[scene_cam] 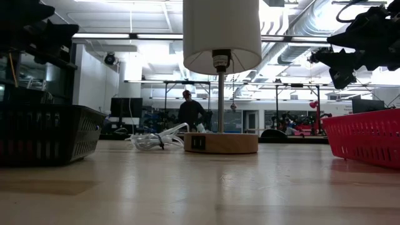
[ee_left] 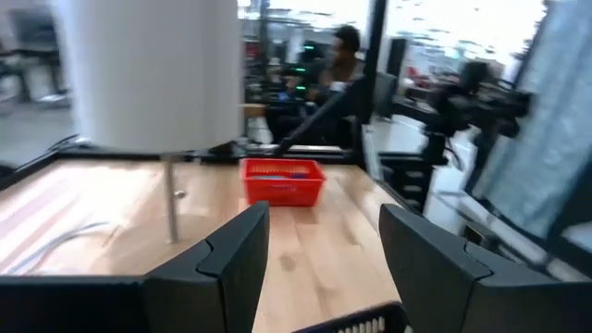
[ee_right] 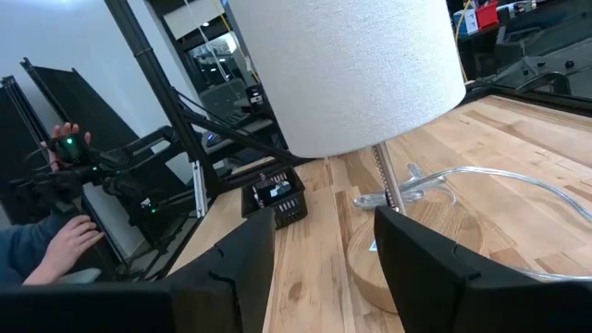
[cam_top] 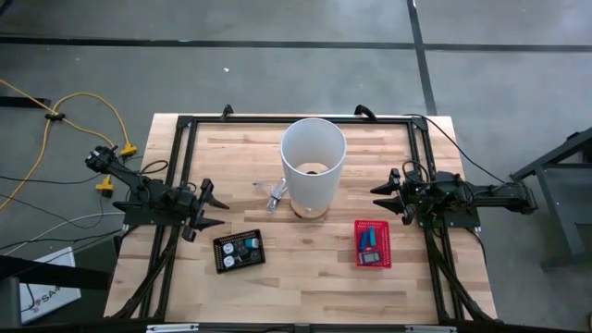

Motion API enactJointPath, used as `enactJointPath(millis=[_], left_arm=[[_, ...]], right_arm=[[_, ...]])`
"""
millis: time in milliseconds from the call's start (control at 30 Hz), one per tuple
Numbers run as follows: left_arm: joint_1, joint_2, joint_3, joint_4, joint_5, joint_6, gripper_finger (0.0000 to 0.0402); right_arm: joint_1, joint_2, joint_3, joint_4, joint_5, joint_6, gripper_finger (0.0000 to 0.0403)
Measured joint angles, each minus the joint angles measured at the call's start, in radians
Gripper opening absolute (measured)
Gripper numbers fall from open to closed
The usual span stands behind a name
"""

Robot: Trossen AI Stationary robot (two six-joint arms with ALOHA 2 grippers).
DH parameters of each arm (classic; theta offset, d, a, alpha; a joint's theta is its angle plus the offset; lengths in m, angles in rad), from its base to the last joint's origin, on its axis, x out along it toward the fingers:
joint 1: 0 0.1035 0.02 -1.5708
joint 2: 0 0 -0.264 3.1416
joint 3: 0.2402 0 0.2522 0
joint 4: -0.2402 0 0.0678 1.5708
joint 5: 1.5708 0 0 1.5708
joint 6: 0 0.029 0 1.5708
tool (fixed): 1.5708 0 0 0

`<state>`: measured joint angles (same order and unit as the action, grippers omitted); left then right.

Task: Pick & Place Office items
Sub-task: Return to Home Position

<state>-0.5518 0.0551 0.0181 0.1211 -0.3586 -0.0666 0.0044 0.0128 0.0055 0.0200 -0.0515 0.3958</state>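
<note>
The left gripper stands partly open with nothing between its fingers. It hovers off the wood at the left side of the table, pointing inward toward the lamp. Its arm lies low and roughly level, reaching in from the left edge. The right gripper mirrors it at the right side. Its jaws are also partly open and empty, aimed at the lamp's white shade, and its arm stretches in level from the right edge. Neither claw touches anything. The office items lie in two containers toward the front of the table. Blue items sit in the red basket, just in front of the right gripper. Small teal, white and dark pieces fill the black basket, just in front of the left gripper. A clear cable trails from the lamp's wooden base on its left side. A person's hand shows beyond the table in the right wrist view. Print on the pieces in the black basket is too small to read.
</note>
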Motion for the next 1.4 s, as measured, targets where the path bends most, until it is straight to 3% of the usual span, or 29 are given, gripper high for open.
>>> enactJointPath(millis=[167, 467, 567, 800, 867, 1167, 1400], left_arm=[[0.023, 0.000, 0.000, 0.000, -0.105, -0.032, 0.0199], [0.196, 0.000, 0.000, 0.000, -0.106, -0.016, 0.0199], [0.258, 0.000, 0.000, 0.000, -0.037, -0.005, 0.0199], [0.379, 0.000, -0.007, 0.000, 0.357, 0.162, 0.0199], [0.404, 0.000, -0.010, -0.018, 0.423, 0.174, 0.0199], [0.482, 0.004, -0.010, -0.109, 0.432, 0.053, 0.0199], [0.492, 0.100, -0.010, -0.106, 0.432, 0.029, 0.0199]], right_arm=[[0.000, 0.000, 0.000, 0.000, 0.000, 0.000, 0.0174], [0.000, 0.000, 0.000, 0.000, 0.000, 0.000, 0.0174], [0.000, 0.000, 0.000, 0.000, 0.000, 0.000, 0.0174], [0.000, 0.000, 0.000, 0.000, 0.000, 0.000, 0.0174], [0.000, 0.000, 0.000, 0.000, 0.000, 0.000, 0.0174], [0.000, 0.000, 0.000, 0.000, 0.000, 0.000, 0.0174], [0.000, 0.000, 0.000, 0.000, 0.000, 0.000, 0.0174]])
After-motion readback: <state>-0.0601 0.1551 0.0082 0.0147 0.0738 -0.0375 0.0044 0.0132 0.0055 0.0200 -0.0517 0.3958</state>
